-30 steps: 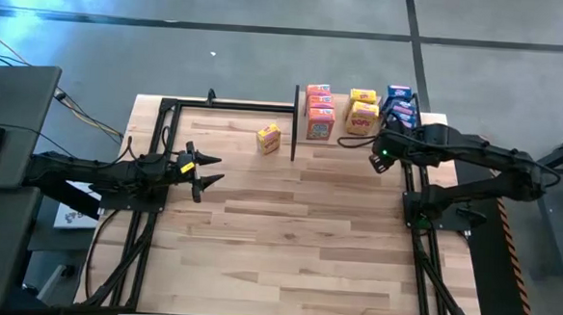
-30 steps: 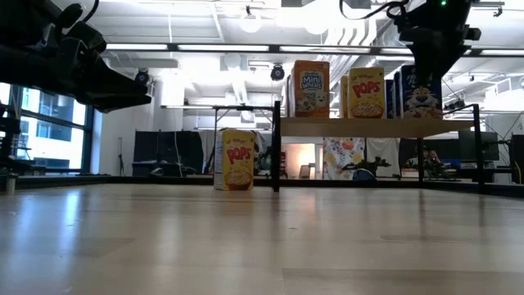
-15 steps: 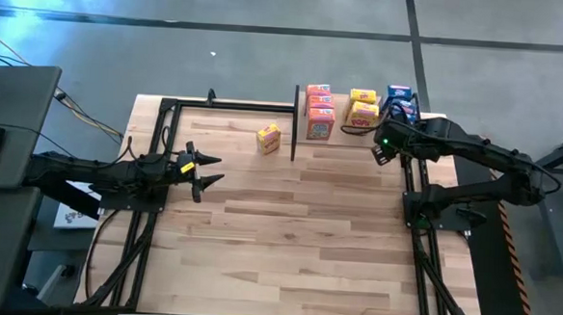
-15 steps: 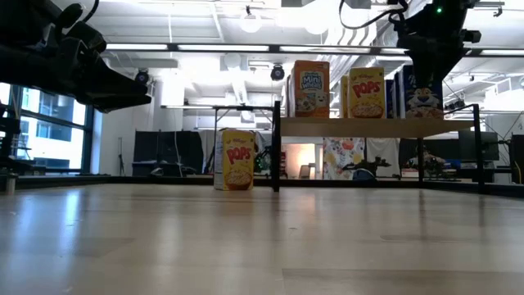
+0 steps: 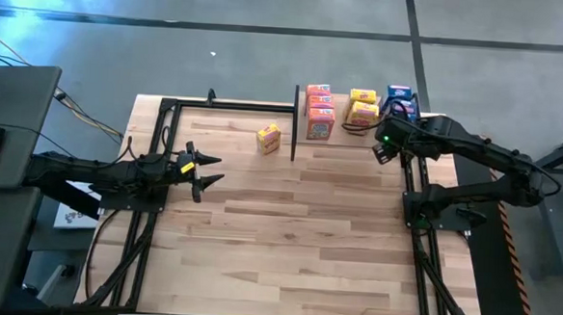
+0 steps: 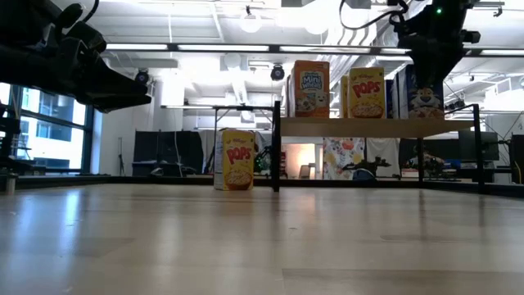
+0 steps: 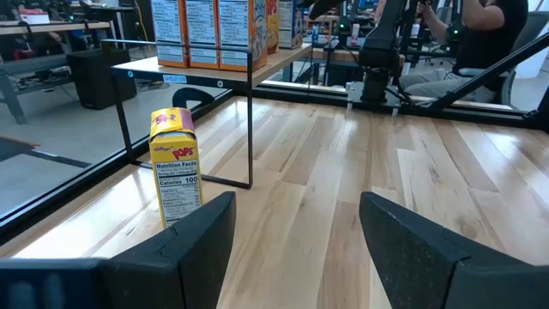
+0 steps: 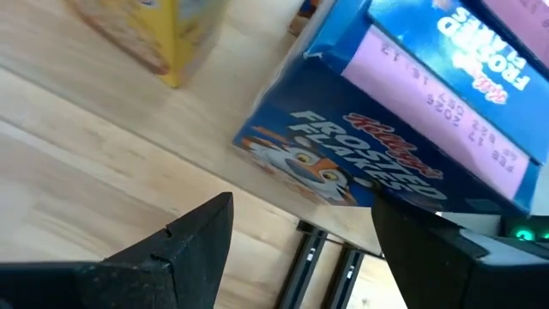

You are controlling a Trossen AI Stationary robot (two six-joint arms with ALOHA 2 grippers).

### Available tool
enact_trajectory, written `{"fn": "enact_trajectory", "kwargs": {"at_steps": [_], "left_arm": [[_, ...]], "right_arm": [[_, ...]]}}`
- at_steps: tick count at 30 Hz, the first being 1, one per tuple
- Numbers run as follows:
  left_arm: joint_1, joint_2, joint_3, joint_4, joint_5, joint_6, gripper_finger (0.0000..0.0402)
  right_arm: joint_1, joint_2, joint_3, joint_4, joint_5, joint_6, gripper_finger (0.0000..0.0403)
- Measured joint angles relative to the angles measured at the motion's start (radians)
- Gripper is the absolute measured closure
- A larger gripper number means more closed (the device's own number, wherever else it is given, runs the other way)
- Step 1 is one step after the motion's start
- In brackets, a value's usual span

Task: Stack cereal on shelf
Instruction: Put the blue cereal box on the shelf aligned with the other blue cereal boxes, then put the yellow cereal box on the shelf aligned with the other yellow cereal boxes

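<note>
The scene is bright and evenly lit from ceiling lamps (image 6: 250, 20), which show as white glare in the low view. A bluish glare lies on the floor (image 5: 18, 23) at the far left corner in the high view. The tabletop (image 6: 262, 246) has a soft sheen and only weak shadows. In the low view the left arm (image 6: 74, 61) is a dark silhouette. In the right wrist view the blue box (image 8: 343, 154) is slightly blurred.

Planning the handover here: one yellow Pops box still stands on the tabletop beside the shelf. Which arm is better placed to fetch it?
Probably left. The left gripper is open, empty and faces the Pops box across bare tabletop. The right gripper is over by the blue boxes on the shelf.
</note>
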Motion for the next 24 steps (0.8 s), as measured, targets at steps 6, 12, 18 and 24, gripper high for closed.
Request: {"fn": "enact_trajectory", "kwargs": {"at_steps": [6,12,18,24], "left_arm": [[0.0,0.0,0.0,0.0,0.0,0.0,0.0163],[0.0,0.0,0.0,0.0,0.0,0.0,0.0163],[0.0,0.0,0.0,0.0,0.0,0.0,0.0163],[0.0,0.0,0.0,0.002,0.0,0.0,0.0163]], "right_arm": [[0.034,0.0,0.044,0.008,-0.031,-0.009,0.0132],[0.097,-0.013,0.1,0.035,-0.031,-0.081,0.0132],[0.18,-0.121,0.104,0.114,0.013,-0.174,0.0132],[0.278,-0.279,0.104,0.155,0.005,-0.174,0.0132]]}}
